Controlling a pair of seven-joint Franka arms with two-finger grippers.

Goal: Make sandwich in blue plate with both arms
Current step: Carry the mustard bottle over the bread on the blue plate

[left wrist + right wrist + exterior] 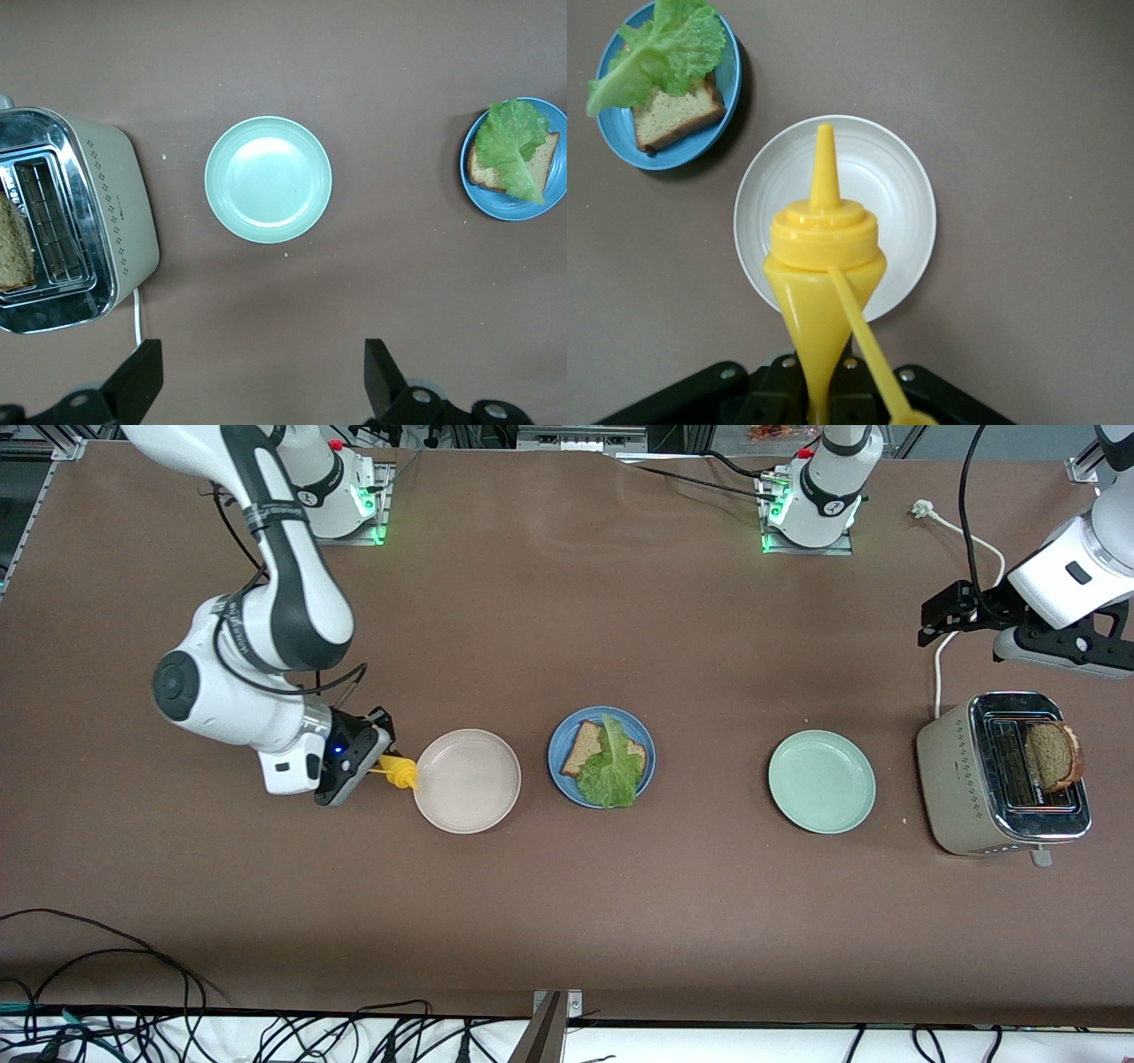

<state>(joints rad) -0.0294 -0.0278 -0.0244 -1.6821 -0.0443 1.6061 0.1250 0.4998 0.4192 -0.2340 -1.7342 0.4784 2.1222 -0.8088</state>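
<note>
Now right gripper [376,766] clamped on yellow squeeze bottle [400,772], left gripper [939,615] wide open

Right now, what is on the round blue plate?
On the round blue plate lies one brown bread slice with a ruffled green lettuce leaf over it. The leaf hides much of the slice; no top slice is there.

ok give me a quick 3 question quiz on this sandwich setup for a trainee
1. True or false: the right gripper is shut on the yellow bottle.
2. Where is the second bread slice? A) mint plate B) toaster C) white plate
3. Fill in: on the blue plate, the lettuce lies on a ___.

Key: 1 true. 2 B. 3 bread slice. The left gripper is open, above the table near the toaster.
</note>
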